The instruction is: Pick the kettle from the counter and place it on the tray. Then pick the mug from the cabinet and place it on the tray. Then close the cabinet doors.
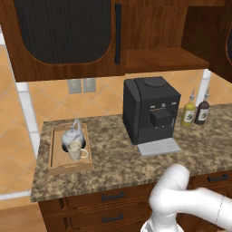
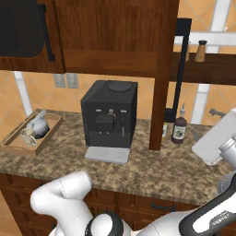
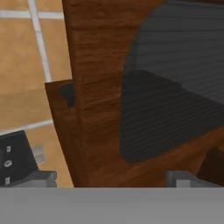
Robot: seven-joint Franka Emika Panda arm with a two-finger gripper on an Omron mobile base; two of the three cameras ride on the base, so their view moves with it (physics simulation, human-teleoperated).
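The silver kettle and the cream mug stand together in the light-wood tray at the left end of the granite counter. The cabinet's left door is shut, and the bare shelf shows beside it. Seen edge-on, the right door stands swung out, its black bar handle on the far side. In the hand view my gripper is open, close against that door's wood frame and ribbed panel, with nothing held. My white wrist hangs right of the door.
A black coffee machine stands mid-counter with its drip tray in front. Two bottles stand to its right, below the open door. Wall outlets are behind the tray. Drawers with black handles run under the counter.
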